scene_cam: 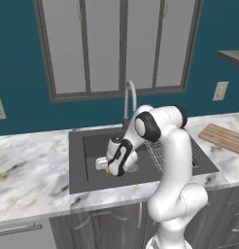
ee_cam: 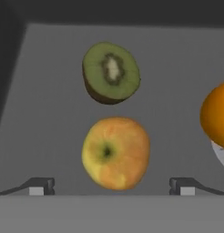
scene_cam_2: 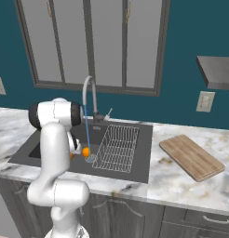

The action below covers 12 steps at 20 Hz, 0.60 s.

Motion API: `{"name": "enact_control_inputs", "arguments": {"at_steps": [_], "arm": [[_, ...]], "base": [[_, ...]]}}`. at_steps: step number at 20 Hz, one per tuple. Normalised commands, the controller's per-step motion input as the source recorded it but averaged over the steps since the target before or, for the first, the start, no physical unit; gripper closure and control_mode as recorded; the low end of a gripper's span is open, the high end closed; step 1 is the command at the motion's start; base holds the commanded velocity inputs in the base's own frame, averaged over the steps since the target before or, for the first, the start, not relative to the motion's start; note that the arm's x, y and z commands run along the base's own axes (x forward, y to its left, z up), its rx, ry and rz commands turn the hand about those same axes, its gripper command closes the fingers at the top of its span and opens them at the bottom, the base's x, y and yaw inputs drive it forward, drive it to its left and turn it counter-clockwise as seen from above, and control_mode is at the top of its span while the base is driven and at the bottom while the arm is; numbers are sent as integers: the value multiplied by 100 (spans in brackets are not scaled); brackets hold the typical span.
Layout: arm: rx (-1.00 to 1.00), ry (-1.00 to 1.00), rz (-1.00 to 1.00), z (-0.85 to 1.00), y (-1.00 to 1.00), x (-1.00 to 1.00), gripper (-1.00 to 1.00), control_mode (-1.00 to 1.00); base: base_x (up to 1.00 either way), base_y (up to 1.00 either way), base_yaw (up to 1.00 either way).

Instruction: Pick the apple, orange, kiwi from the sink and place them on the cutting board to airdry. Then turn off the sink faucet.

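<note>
Open gripper (ee_cam: 112, 186) above apple (ee_cam: 115, 153)

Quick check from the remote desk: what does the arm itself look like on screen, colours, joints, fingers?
The arm is glossy white with rounded, tube-like links and black bands at its joints, one clear at the elbow and another near the wrist. No cables are visible. In the hand view, the gripper ends in two small dark fingers with pale grey tips.
</note>
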Motion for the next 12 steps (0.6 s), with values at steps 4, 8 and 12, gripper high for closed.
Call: {"name": "enact_control_inputs", "arguments": {"at_steps": [4,8,12], "arm": [[0,0,0,-24,2,22,-100,-100],[0,0,0,-22,3,21,100,-100],[0,0,0,-22,0,7,100,-100]], "base": [[0,0,0],[0,0,0],[0,0,0]]}}
